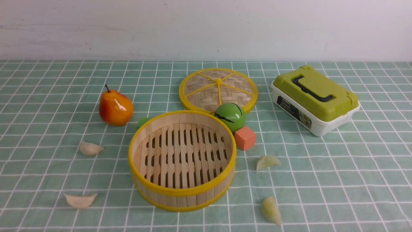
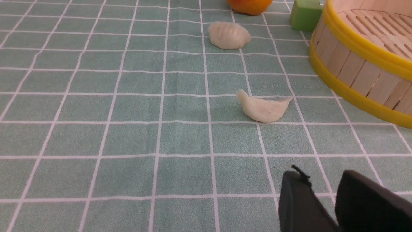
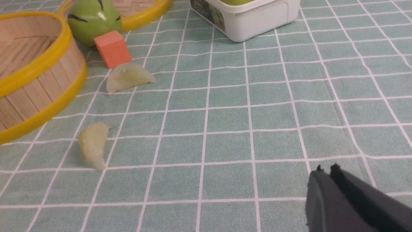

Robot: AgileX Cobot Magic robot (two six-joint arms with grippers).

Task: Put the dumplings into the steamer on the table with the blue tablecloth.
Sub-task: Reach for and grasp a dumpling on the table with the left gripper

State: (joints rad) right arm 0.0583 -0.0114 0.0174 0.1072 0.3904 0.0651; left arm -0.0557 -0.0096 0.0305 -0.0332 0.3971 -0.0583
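Cropped, your left end effector [image 2: 322, 175] sat slightly parted, the right end effector [image 3: 326, 168] closed, both empty. Dumplings [image 1: 91, 148] lay on the bench [image 1: 322, 180] flanking the steamer [image 1: 182, 192], which half hid a green block [image 1: 143, 121].

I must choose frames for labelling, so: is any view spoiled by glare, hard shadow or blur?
Front view: sharp, evenly lit, only small white highlights on the pear and the green ball. Left wrist view: dumplings crisp with faint shadows, left hand dark. Right wrist view: cloth sharp, right hand dark, little detail.
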